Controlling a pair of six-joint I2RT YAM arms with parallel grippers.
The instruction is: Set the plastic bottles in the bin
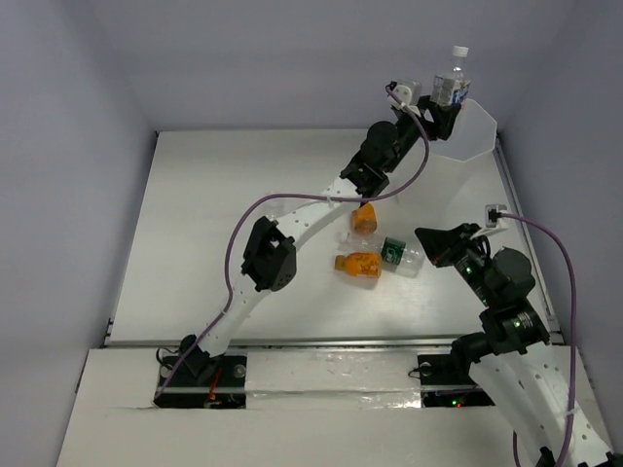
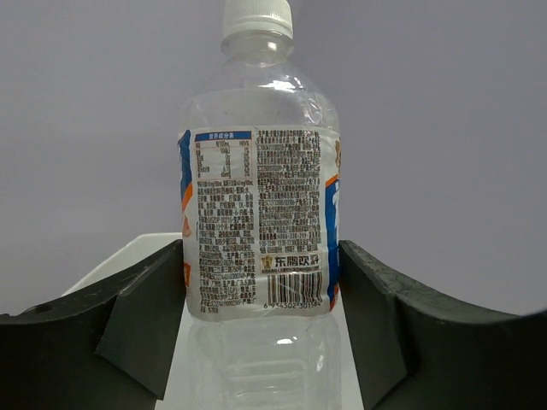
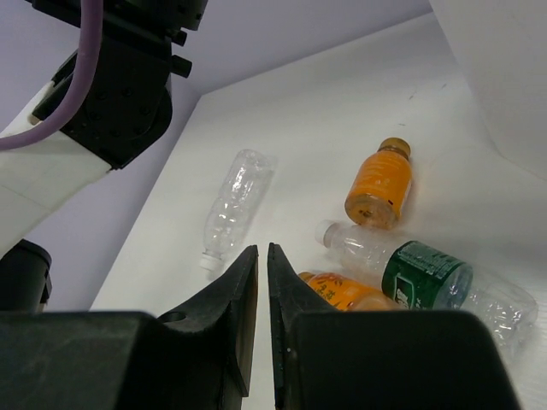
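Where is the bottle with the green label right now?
In the top view, the green-label bottle lies on its side right of the table's centre, beside an orange bottle at its left, just ahead of the right tool.

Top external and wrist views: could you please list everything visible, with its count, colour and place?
held bottle: one, clear, white cap, blue-white label; upright in the left pincer by the rim of the bin.
orange bottles: two; lying mid-table.
green-label bottle: one, clear, white cap; lying beside them.
bare clear bottle: one; lying apart, seen from the right wrist only.
bin: one, white translucent; far right corner.
table: one, white.
left pincer: black, shut on held bottle.
right pincer: black, shut, empty, near the lying bottles.
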